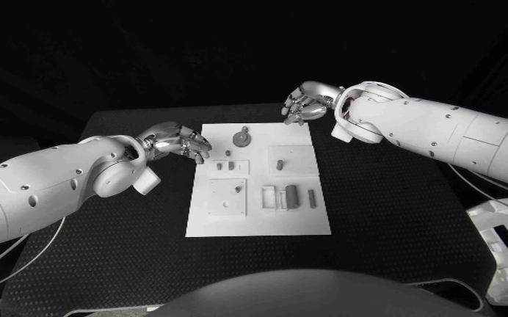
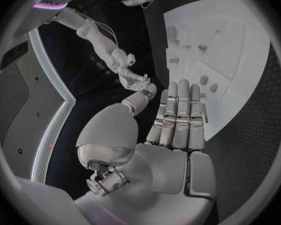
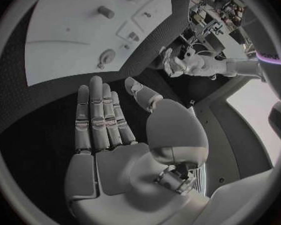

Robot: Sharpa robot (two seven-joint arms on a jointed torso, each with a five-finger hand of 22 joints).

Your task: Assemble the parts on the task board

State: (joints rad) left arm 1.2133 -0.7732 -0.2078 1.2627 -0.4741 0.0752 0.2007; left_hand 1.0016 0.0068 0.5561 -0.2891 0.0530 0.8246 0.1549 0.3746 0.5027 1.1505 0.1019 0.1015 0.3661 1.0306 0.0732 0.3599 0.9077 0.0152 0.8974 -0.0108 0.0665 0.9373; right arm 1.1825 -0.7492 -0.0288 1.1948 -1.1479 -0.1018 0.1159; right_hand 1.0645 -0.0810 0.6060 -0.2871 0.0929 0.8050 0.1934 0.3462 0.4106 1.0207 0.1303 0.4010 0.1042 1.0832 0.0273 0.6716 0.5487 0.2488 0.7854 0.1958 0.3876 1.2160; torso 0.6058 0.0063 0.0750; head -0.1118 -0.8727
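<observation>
Task board: the white task board (image 1: 259, 218) lies flat in the middle of the black worktop (image 1: 392, 207), with dark worktop showing along all four of its edges.
Parts: small grey parts (image 1: 288, 195) lie and stand on the board; a round part (image 1: 242, 139) sits near its far edge, a short peg (image 1: 280, 164) toward its right side.
Left hand: the left hand (image 1: 178, 141) hangs just off the board's left edge near the far corner, fingers slightly apart, holding nothing.
Right hand: the right hand (image 1: 307, 104) hovers beyond the board's far right corner, fingers loosely bent, nothing in them.
Open room: a wide strip of bare worktop lies right of the board, a similarly wide strip on its left.
Left wrist view: the left hand's fingers (image 2: 179, 116) lie straight and side by side, reaching over the board's edge; the right hand (image 2: 135, 80) shows beyond them.
Right wrist view: the right hand's fingers (image 3: 100, 116) stretch flat above dark worktop short of the board (image 3: 65, 30); the left hand (image 3: 178, 62) shows across it.
</observation>
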